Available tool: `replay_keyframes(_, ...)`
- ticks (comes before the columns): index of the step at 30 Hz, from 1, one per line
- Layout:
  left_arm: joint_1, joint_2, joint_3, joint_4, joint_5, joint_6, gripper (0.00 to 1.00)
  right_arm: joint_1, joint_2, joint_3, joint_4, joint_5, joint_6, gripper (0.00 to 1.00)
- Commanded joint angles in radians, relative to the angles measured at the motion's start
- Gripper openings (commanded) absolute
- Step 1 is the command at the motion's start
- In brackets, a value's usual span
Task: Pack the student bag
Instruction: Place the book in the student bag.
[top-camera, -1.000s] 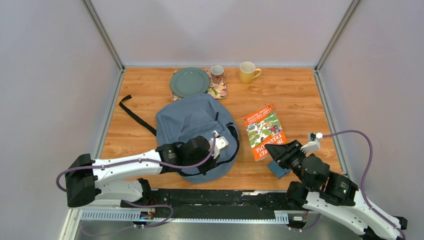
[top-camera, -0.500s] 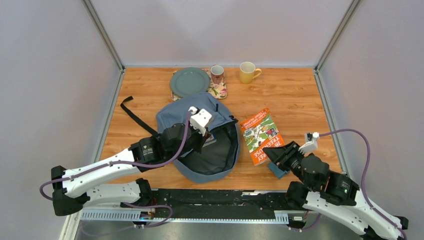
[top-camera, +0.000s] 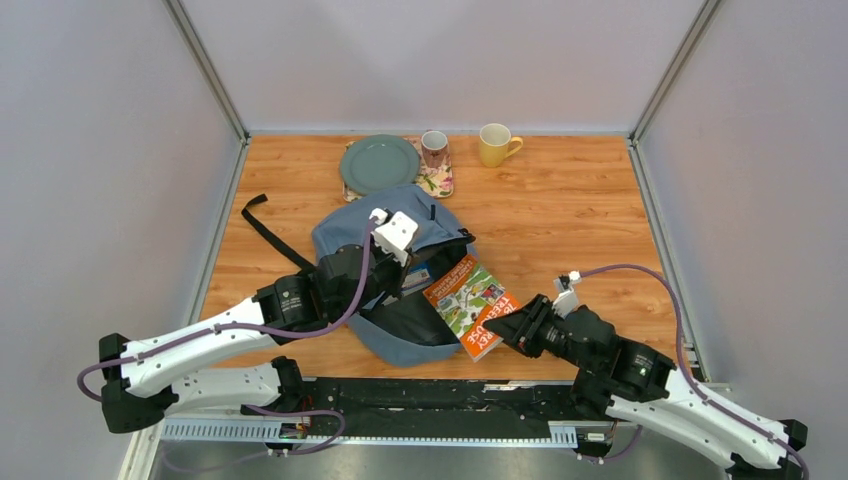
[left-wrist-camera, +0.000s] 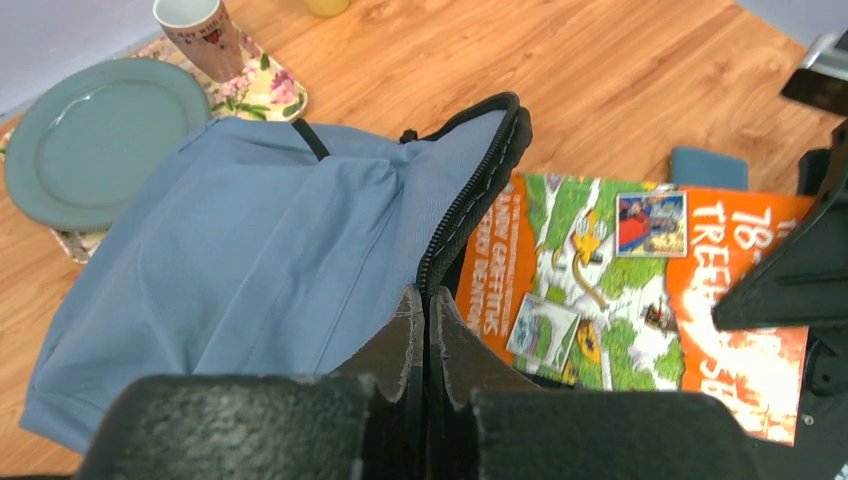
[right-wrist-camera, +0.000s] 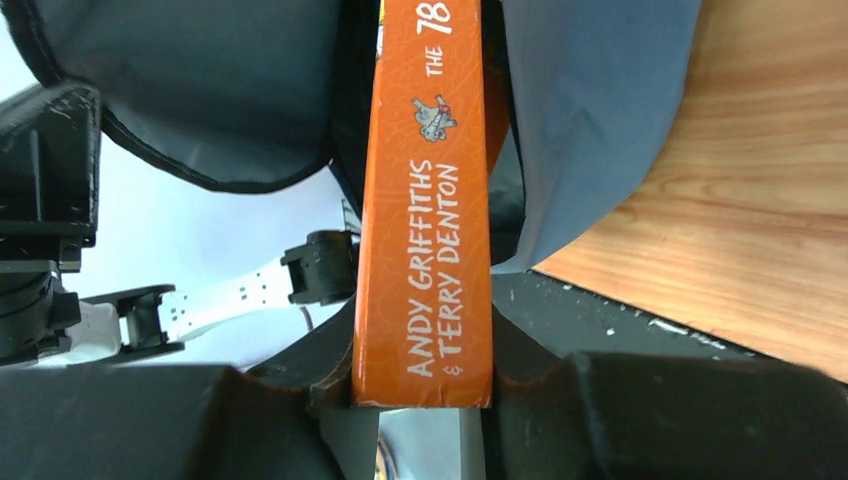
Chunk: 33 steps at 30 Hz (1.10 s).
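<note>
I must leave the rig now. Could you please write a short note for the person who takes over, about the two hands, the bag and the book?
Left hand: shut on the zip edge of the student bag, holding its mouth up and open.
Right hand: shut on the spine end of the orange book.
Places: the bag lies on the table. The book's leading edge is at the open mouth, and most of the book is outside.
Done: bag opened, book brought to the mouth.
Left: push the book fully in, then release both hands. A small teal item lies beside the book; I cannot tell whether it must go in.
</note>
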Motion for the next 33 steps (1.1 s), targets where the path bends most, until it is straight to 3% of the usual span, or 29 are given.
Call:
replay_keyframes(1, -0.006, -0.045, 0.027, 0.162, 0.02, 0.028, 0.0, 0.0, 0.024, -0.014, 0.268, -0.097, 0.073, 0.0)
replay_keyframes(15, -0.004, -0.027, 0.018, 0.17, 0.139, 0.024, 0.0, 0.001, 0.467, -0.036, 0.983, -0.22, 0.124, 0.0)
replay_keyframes(19, -0.004, -0.032, 0.024, 0.17, 0.168, 0.018, 0.0, 0.001, 0.586, 0.007, 1.004, -0.199, 0.132, 0.0)
replay_keyframes(28, -0.004, -0.05, 0.018, 0.147, 0.18, 0.005, 0.0, -0.002, 0.797, 0.007, 1.365, -0.156, 0.147, 0.0)
replay_keyframes(33, -0.006, -0.056, 0.013, 0.144, 0.177, 0.002, 0.0, -0.002, 0.834, -0.002, 1.53, -0.172, 0.19, 0.0)
